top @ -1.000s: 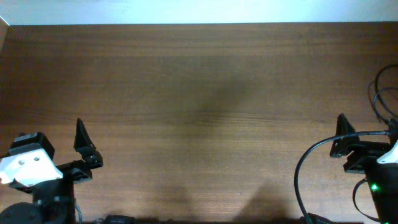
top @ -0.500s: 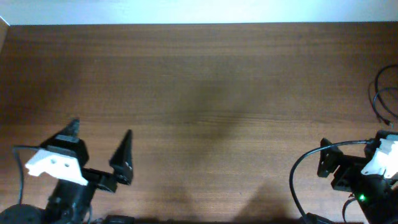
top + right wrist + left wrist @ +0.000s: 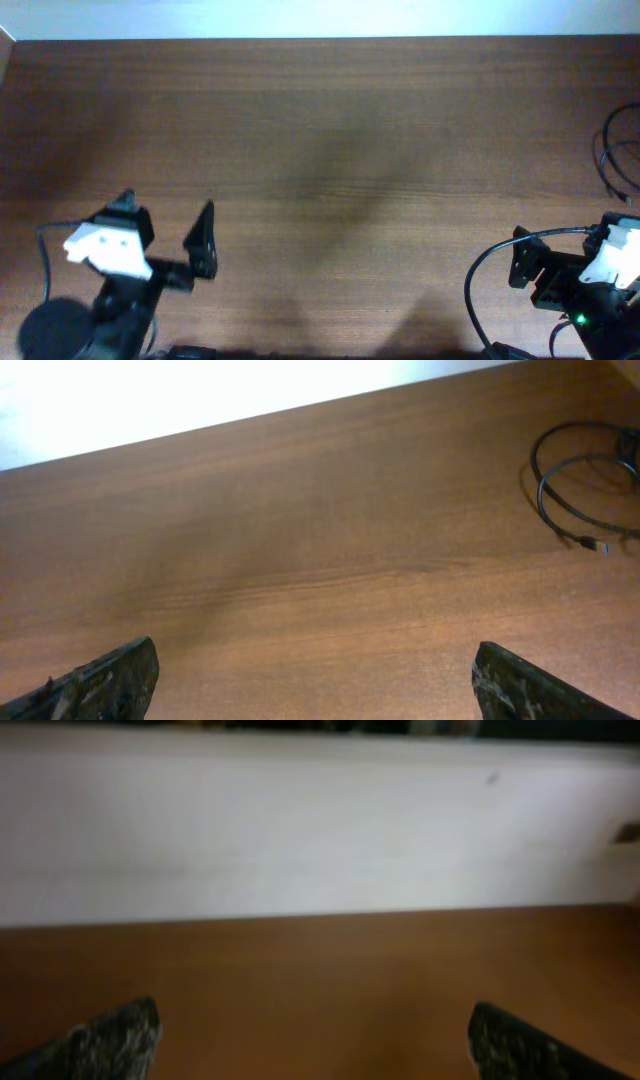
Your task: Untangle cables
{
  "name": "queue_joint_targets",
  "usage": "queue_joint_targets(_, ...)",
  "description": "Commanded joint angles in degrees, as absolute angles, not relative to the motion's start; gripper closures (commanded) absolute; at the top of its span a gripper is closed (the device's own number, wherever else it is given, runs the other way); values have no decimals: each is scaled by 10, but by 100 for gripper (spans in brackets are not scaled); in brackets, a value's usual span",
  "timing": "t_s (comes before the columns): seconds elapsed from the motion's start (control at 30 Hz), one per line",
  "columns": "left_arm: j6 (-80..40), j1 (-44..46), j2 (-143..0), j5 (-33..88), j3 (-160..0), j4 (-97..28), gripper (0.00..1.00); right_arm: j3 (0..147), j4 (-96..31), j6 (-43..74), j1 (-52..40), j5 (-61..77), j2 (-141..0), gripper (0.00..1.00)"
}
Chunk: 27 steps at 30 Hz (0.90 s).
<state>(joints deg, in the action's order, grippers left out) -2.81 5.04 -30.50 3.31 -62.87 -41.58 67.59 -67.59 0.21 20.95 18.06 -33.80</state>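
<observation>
The cables (image 3: 617, 150) are thin black loops at the table's right edge in the overhead view. In the right wrist view they (image 3: 585, 475) lie at the upper right as loose loops with a small plug end (image 3: 596, 545). My left gripper (image 3: 165, 225) is at the lower left, open wide and empty; its wrist view shows the gripper (image 3: 315, 1040) over bare wood. My right gripper (image 3: 555, 257) is at the lower right, below the cables, open and empty; it also shows in the right wrist view (image 3: 315, 680). Neither gripper touches the cables.
The brown wooden table (image 3: 330, 130) ends at a white wall (image 3: 300, 820) along its far side. A thicker black cable (image 3: 478, 290) wired to the right arm arcs over the table's front right. The left arm's own cable (image 3: 45, 245) loops at the front left.
My left gripper has swung out to the right and turned, its fingers now spread wide. My right gripper has drawn back toward the front edge and to the left. The cables have not moved.
</observation>
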Motion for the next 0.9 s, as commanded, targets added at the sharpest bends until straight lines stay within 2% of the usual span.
queue_joint_targets(0.0, -30, 52, -283, -12, -503, -271, 1, 675, -675, 2, 205, 186, -336, 1)
queue_joint_targets(0.3, -30, 51, -206, -21, -200, 280, 1, 675, -675, 2, 205, 186, -336, 1)
queue_joint_targets(0.47, -30, 20, -176, -28, -71, 484, 1, 675, -675, 2, 205, 186, -336, 1)
queue_joint_targets(0.63, -30, -20, -140, -29, -8, 519, 1, 675, -675, 2, 205, 186, -336, 1)
queue_joint_targets(0.87, -29, -39, -86, -31, -5, 311, 1, 675, -675, 2, 205, 186, -336, 1)
